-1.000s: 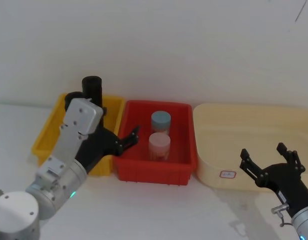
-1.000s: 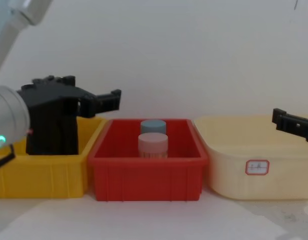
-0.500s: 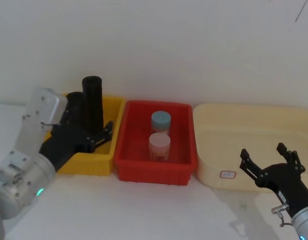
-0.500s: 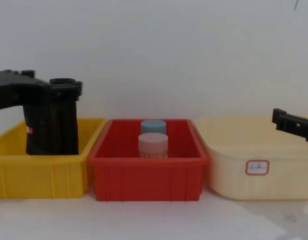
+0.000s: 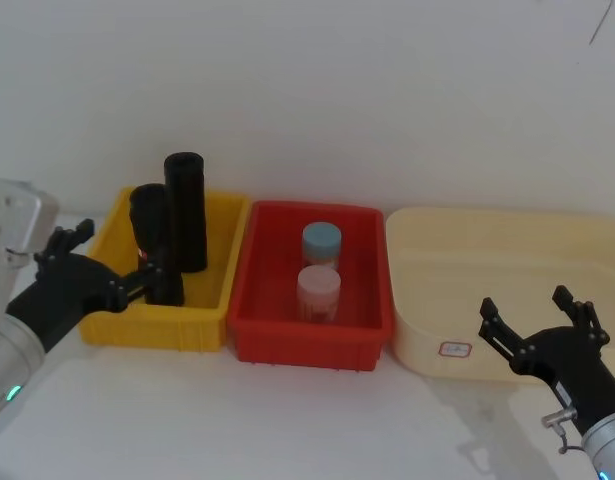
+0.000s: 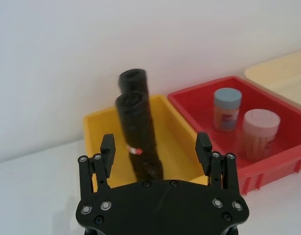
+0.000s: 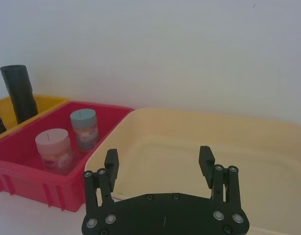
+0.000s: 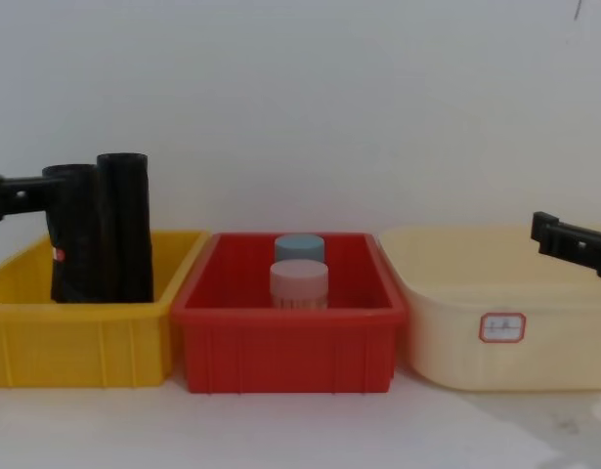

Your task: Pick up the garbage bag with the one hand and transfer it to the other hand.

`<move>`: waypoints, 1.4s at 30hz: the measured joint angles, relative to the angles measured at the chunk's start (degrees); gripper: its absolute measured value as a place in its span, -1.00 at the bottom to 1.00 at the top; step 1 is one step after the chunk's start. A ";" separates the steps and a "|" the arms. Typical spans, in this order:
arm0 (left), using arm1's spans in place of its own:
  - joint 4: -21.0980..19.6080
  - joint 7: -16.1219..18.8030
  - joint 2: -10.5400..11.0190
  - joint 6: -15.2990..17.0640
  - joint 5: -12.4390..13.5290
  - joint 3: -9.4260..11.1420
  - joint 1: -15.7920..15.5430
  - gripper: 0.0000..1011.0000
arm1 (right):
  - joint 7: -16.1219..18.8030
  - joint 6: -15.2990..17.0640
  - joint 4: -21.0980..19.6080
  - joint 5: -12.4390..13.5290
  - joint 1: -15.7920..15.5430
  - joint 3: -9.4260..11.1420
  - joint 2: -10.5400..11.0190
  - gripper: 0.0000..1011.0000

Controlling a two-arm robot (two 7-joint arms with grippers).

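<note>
The garbage bag (image 5: pixel 151 240), a black crinkly roll with a small red label, stands upright in the yellow bin (image 5: pixel 202 325), in front of a taller smooth black cylinder (image 5: pixel 185 208). My left gripper (image 5: pixel 115 262) is open at the bin's left front corner, facing the bag (image 6: pixel 139 139) and holding nothing. In the left wrist view the left gripper (image 6: pixel 155 145) frames the roll from a short distance. The chest view shows the bag (image 8: pixel 73 234) with one left finger (image 8: pixel 21 184) level with its top. My right gripper (image 5: pixel 525 303) hangs open and still before the cream tub.
A red bin (image 5: pixel 307 345) in the middle holds a blue-lidded jar (image 5: pixel 321 243) and a pink jar (image 5: pixel 318 290). A large cream tub (image 5: pixel 507 260) stands at the right. A white wall runs close behind all three containers.
My left arm has swung back leftward, from in front of the yellow and red bins to the yellow bin's left side, uncovering both black rolls. The right arm has not moved.
</note>
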 joint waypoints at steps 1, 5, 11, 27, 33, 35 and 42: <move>0.08 0.01 0.02 -0.11 -0.10 -0.32 0.22 0.98 | 0.00 0.00 0.00 0.00 0.00 0.00 0.00 0.98; 0.70 0.21 -0.01 -0.58 -0.51 -1.81 1.16 0.98 | 0.00 0.00 0.00 0.00 0.00 0.00 0.00 0.98; 1.94 1.09 -0.66 -0.90 -1.20 -3.86 2.17 0.98 | 0.00 0.00 0.00 0.00 0.00 0.00 0.00 0.98; 6.48 2.88 -2.97 0.11 -1.87 -5.76 1.05 0.98 | 0.00 0.00 0.00 0.00 0.00 0.00 0.00 0.98; 7.26 0.75 -2.84 -0.03 -2.22 -5.48 0.76 0.98 | 0.00 0.00 0.00 0.00 0.00 0.00 0.00 0.98; 7.37 -0.27 -2.69 -0.22 -2.33 -5.23 0.66 0.98 | 0.00 0.00 0.00 0.00 0.00 0.00 0.00 0.98; 7.45 -3.51 -2.16 -0.70 -2.45 -3.87 0.19 0.98 | 0.00 0.00 0.00 0.00 0.00 0.00 0.00 0.98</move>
